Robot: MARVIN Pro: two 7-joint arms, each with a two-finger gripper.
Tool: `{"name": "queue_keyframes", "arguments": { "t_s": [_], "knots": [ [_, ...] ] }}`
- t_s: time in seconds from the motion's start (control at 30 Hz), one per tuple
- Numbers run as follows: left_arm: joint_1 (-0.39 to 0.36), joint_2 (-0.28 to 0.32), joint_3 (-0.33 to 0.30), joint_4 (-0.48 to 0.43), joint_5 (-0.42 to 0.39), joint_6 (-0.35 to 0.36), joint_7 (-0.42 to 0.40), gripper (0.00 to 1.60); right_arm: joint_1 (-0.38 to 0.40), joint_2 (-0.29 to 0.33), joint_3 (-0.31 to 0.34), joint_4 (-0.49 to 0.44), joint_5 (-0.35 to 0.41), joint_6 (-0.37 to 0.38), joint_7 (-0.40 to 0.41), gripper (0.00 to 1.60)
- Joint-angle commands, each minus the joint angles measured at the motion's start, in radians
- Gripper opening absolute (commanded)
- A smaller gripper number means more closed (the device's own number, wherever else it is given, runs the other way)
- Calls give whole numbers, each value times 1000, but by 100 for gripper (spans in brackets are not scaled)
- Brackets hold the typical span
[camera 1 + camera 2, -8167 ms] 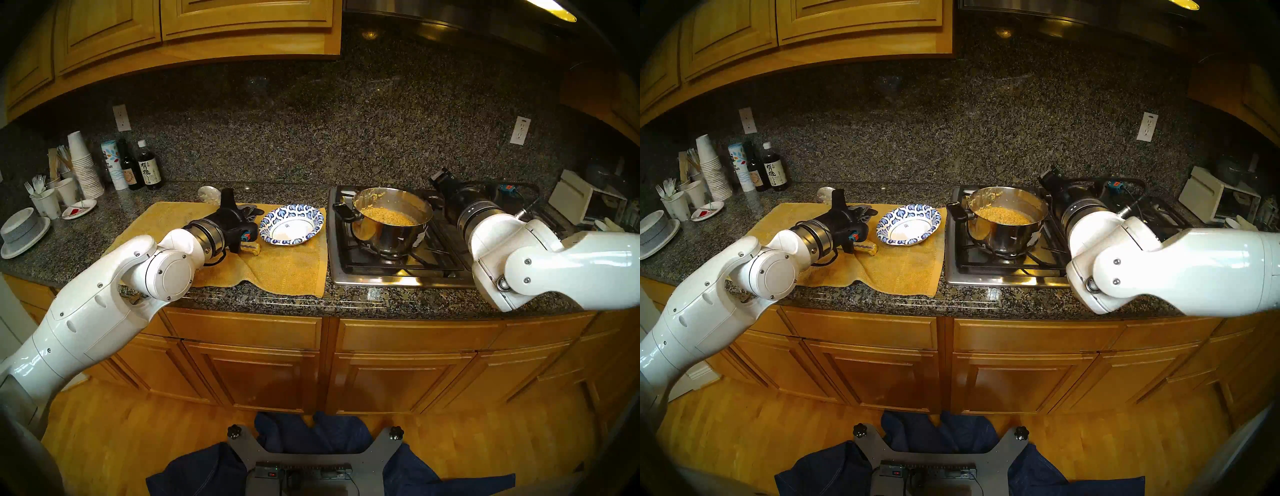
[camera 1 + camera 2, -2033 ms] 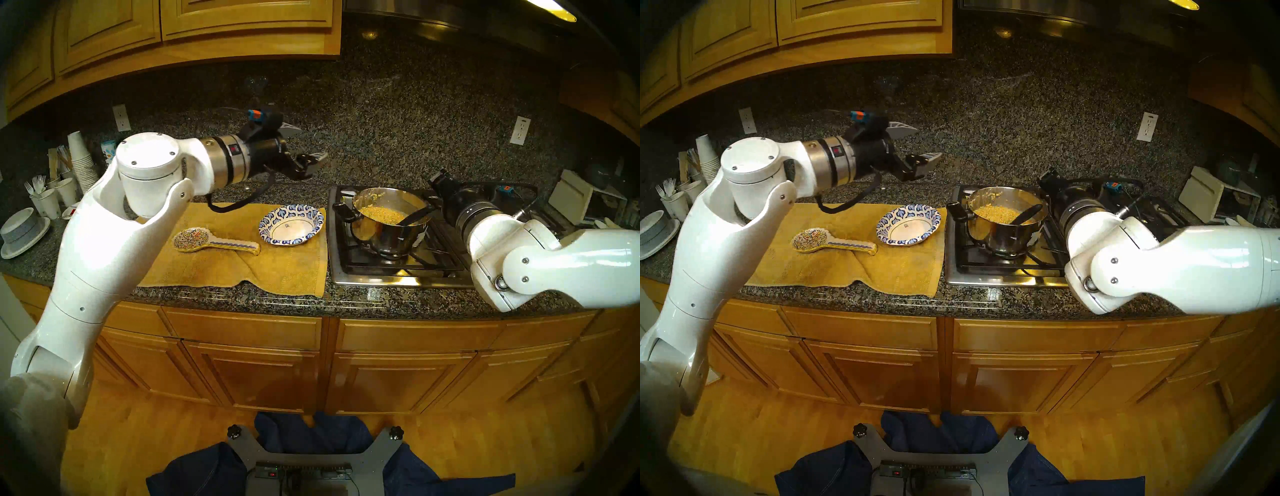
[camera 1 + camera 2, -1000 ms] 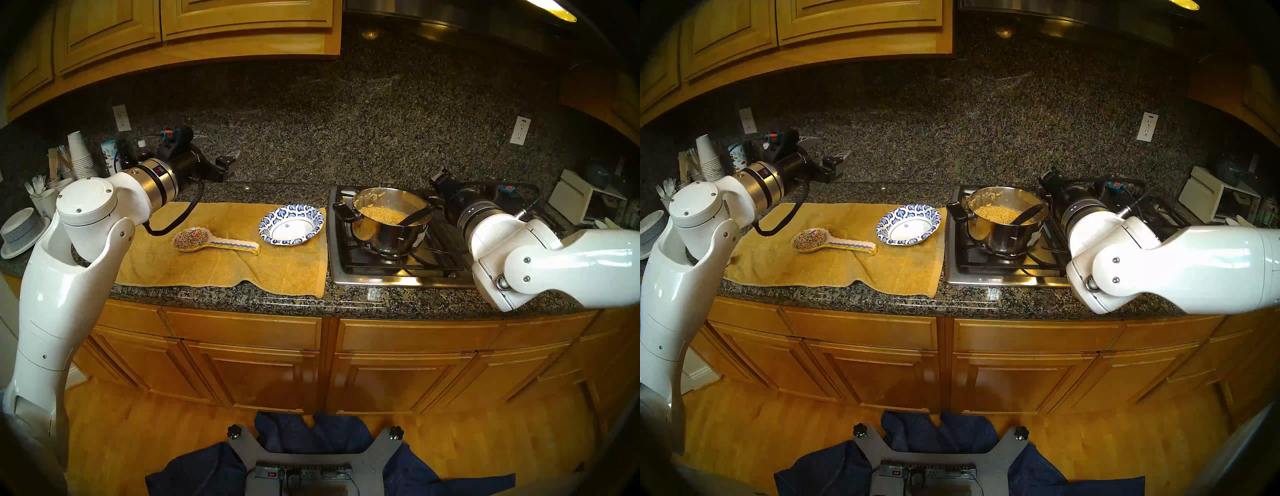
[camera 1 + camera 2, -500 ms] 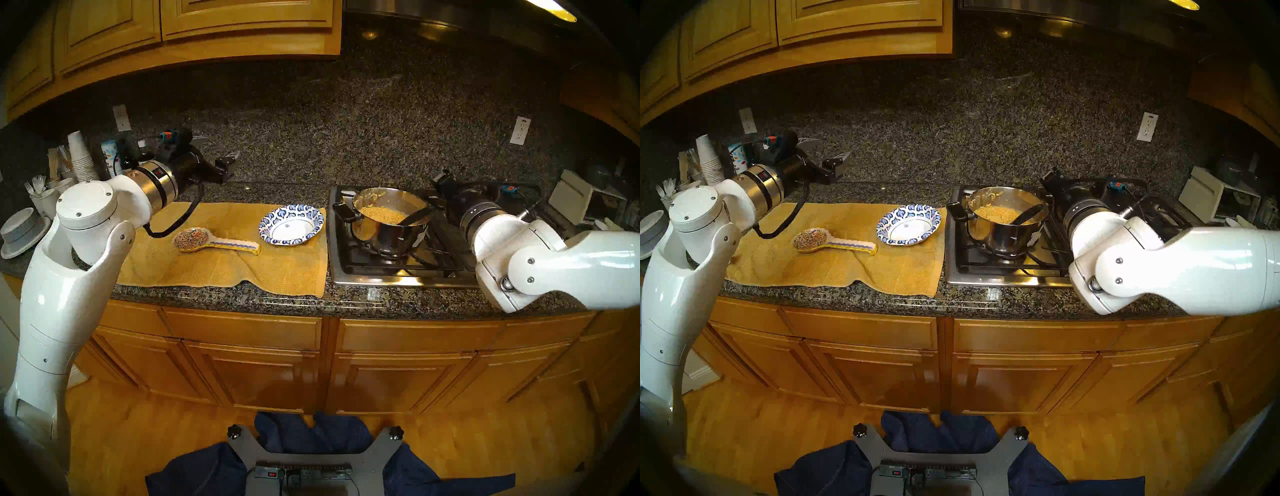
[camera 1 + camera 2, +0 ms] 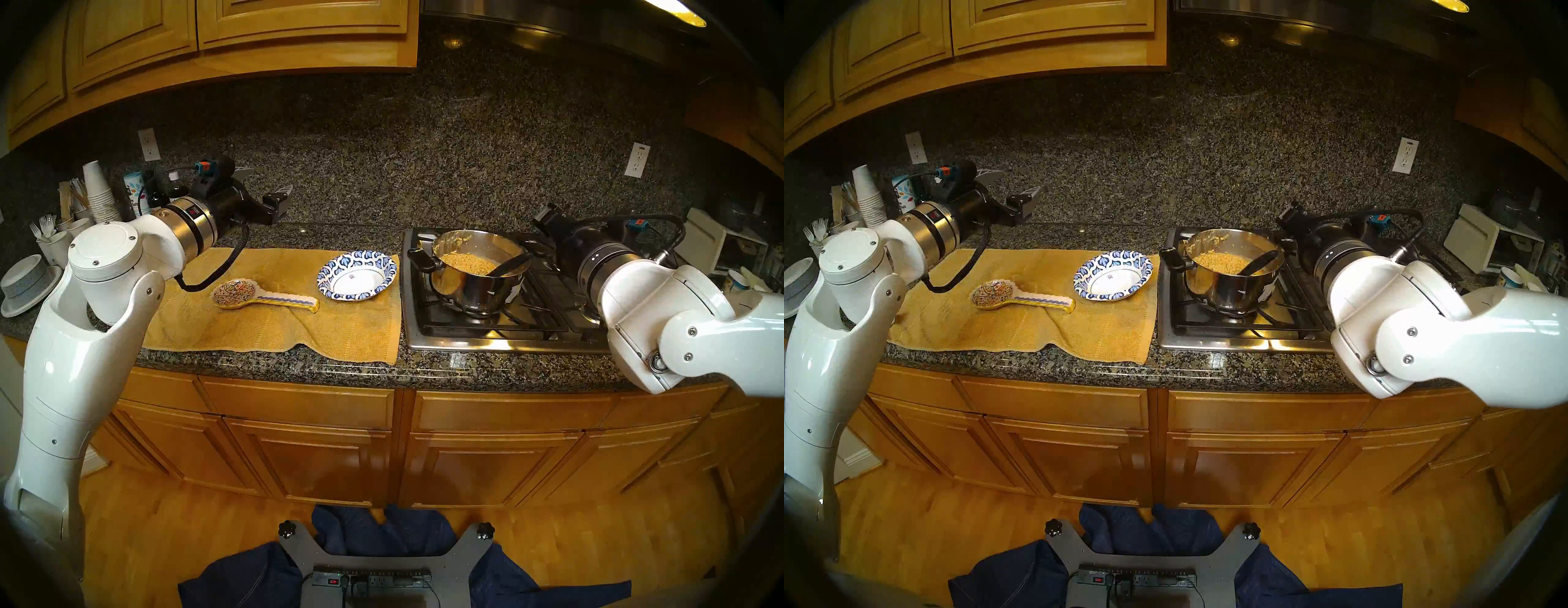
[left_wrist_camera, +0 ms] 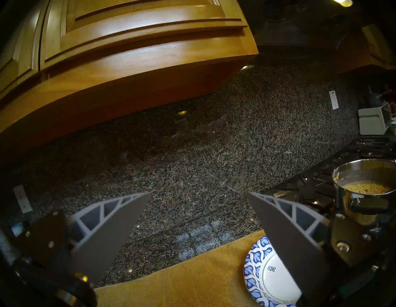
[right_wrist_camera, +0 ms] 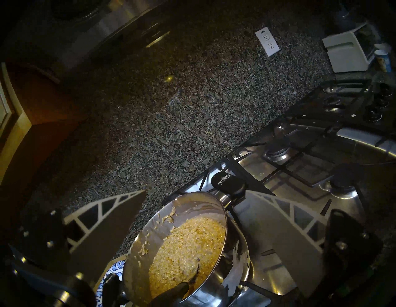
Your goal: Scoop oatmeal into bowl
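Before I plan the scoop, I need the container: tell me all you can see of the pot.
The pot is shiny steel, round, with black side handles, upright on the stove grate right of the bowl. It holds oatmeal, with smears up its inner wall. A black spoon leans on its right rim. No gripper touches it.

Bare towel [image 5: 254, 331] (spoon rest [image 5: 263, 297] and bowl aside) lies open

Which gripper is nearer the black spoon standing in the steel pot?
Right. The right gripper hangs open just beyond the steel pot holding the black spoon; the left gripper is open, far across the yellow towel.
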Motion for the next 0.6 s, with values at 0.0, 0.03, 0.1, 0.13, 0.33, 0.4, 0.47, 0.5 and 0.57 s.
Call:
{"name": "queue_keyframes", "arguments": {
  "t_s": [0.0, 0.03, 0.1, 0.13, 0.33, 0.4, 0.47, 0.5, 0.57],
  "knots": [
    [-26, 3, -21, -22, 0, -19, 0, 160, 54, -14, 5, -11, -116, 40, -13, 160],
    [-26, 4, -21, -22, 0, -19, 0, 160, 51, -26, 4, -11, -125, 41, -17, 160],
    [-26, 5, -20, -22, -1, -19, 1, 160, 38, -63, 3, -11, -145, 40, -24, 160],
    [-26, 5, -20, -22, -1, -19, 1, 160, 30, -70, 8, -11, -148, 42, -22, 160],
    [-26, 7, -19, -22, -3, -18, 3, 160, -18, -146, 33, -11, -162, 38, -25, 160],
    [-26, 8, -19, -22, -4, -18, 4, 160, -33, -169, 43, -11, -163, 32, -32, 160],
    [-26, 8, -18, -22, -4, -18, 4, 160, -42, -202, 54, -11, -161, 27, -50, 160],
    [-26, 9, -18, -22, -5, -18, 4, 160, -47, -205, 61, -11, -162, 29, -53, 160],
    [-25, 9, -18, -22, -5, -18, 5, 160, -53, -234, 71, -11, -164, 26, -83, 160]
  ]
}}
